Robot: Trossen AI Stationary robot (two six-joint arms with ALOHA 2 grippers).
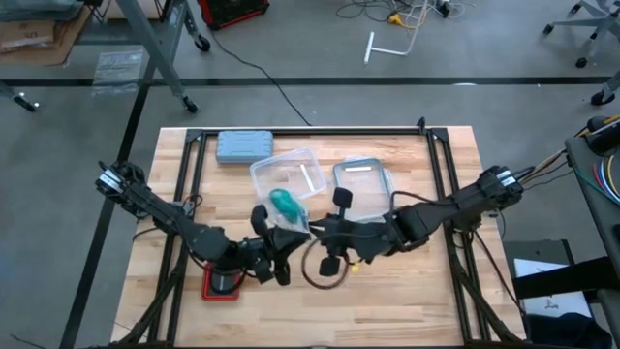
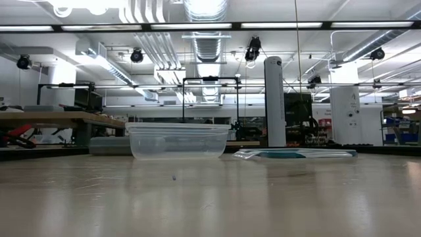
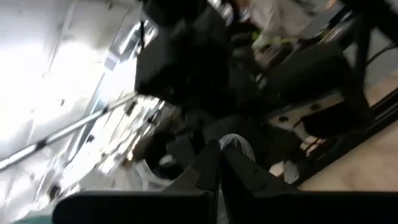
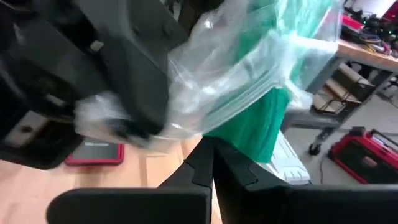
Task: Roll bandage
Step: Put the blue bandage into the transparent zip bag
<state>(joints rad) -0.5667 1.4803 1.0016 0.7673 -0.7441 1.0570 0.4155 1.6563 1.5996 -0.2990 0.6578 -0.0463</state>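
The teal-green bandage (image 1: 285, 203) (image 4: 261, 118) sits inside a clear plastic bag (image 1: 291, 219) (image 4: 236, 74), held up over the middle of the table. My left gripper (image 1: 273, 254) (image 3: 217, 163) comes from the left and is shut on the bag. My right gripper (image 1: 324, 233) (image 4: 210, 152) comes from the right and is shut on it too. In the right wrist view the left gripper's dark body (image 4: 124, 68) hides part of the bag. The low view shows neither gripper. My left gripper pinches a bit of the bag's clear film (image 3: 236, 145) between its two shut fingers. Which part of the bag this is cannot be told. My right gripper pinches the bag's lower edge (image 4: 214, 134) between its two fingers, just beside the bandage. The bag is clear of the table, and the bandage sticks up inside it.
A clear tub (image 1: 287, 173) (image 2: 176, 140) and its lid (image 1: 360, 184) (image 2: 296, 154) stand behind the grippers. A grey-blue case (image 1: 242, 145) lies at the far left. A red flat object (image 1: 221, 284) lies near the front edge.
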